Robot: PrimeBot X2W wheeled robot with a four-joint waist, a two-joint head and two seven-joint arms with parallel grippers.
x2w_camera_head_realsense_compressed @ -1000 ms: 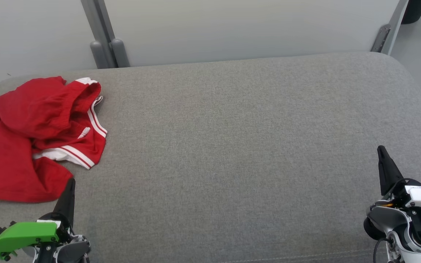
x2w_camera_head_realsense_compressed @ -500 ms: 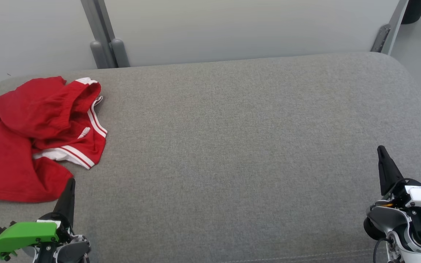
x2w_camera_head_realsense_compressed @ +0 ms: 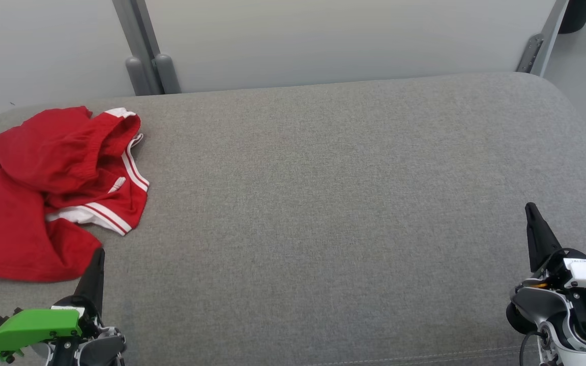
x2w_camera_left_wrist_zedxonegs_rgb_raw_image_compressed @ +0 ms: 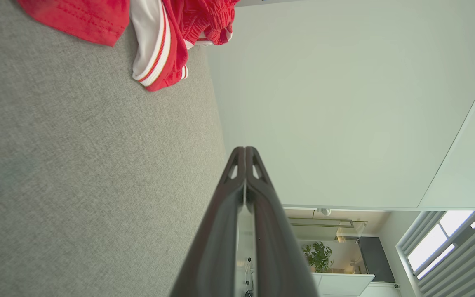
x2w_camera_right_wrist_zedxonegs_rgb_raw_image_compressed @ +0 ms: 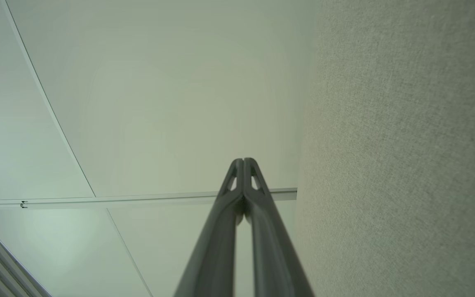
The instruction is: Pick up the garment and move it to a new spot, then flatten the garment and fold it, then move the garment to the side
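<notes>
Red garment (x2w_camera_head_realsense_compressed: 44, 193) lies crumpled at the grey cushion's (x2w_camera_head_realsense_compressed: 323, 203) far-left; soft and floppy, likely best pinched at its striped hem. Left gripper (x2w_camera_head_realsense_compressed: 98, 256) and right gripper (x2w_camera_head_realsense_compressed: 531, 211) are both closed, empty.

I take this for an office-like test room: pale partition panels (x2w_camera_head_realsense_compressed: 323, 40) on grey posts (x2w_camera_head_realsense_compressed: 138, 51) stand beyond the padded grey surface (x2w_camera_head_realsense_compressed: 323, 203), with window blinds (x2w_camera_left_wrist_zedxonegs_rgb_raw_image_compressed: 447, 251) and a potted plant (x2w_camera_left_wrist_zedxonegs_rgb_raw_image_compressed: 318, 255) on a white cabinet (x2w_camera_left_wrist_zedxonegs_rgb_raw_image_compressed: 344, 284).

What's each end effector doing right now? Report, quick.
Left end effector: closed, holding nothing; the red garment lies loose just ahead of it.
Right end effector: closed, holding nothing.
</notes>
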